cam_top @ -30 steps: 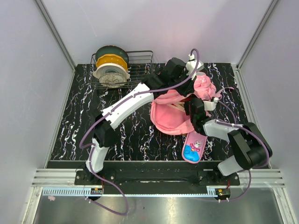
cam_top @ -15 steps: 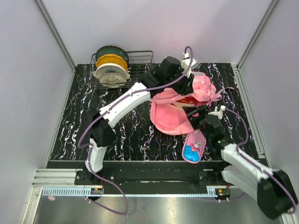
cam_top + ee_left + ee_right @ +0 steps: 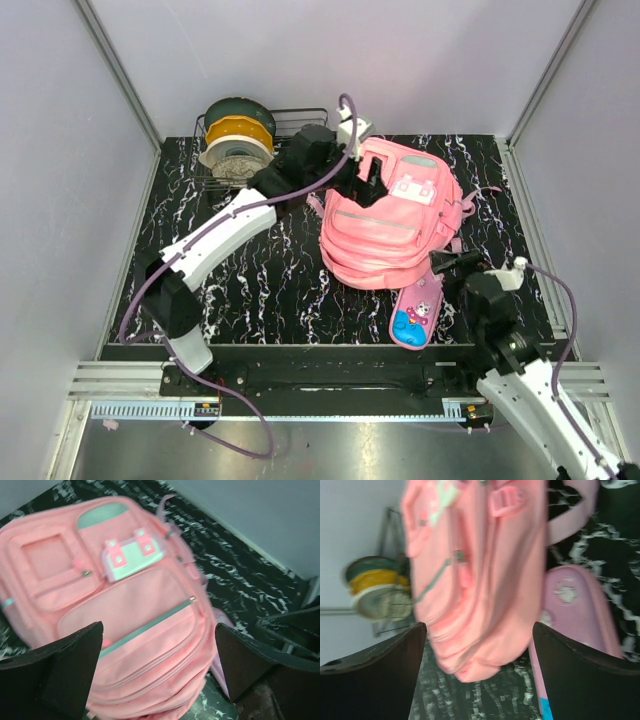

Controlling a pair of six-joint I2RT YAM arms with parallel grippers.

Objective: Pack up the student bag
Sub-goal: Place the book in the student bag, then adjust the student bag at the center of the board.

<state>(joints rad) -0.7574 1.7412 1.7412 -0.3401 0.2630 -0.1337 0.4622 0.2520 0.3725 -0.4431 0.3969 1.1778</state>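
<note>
The student bag [image 3: 395, 215] lies flat on the table with its front pockets and white-and-grey patch facing up. My left gripper [image 3: 372, 185] hovers over the bag's top-left corner, open and holding nothing. In the left wrist view the bag [image 3: 125, 605] fills the space below the spread gripper [image 3: 160, 670]. My right gripper [image 3: 447, 262] is open just off the bag's lower right edge. The right wrist view shows the bag [image 3: 480, 570] ahead of the wide gripper [image 3: 480, 672], with nothing between the fingers.
A small pink pencil case with cartoon print [image 3: 415, 315] lies by the bag's near right corner and shows again as the pencil case [image 3: 575, 610]. A wire dish rack with plates and bowls stands at the back left. The black marbled table [image 3: 250, 270] has grey walls around it.
The left gripper opened and let go of the bag, which dropped flat with its front up. The left arm swung left. The right arm drew back toward the near edge.
</note>
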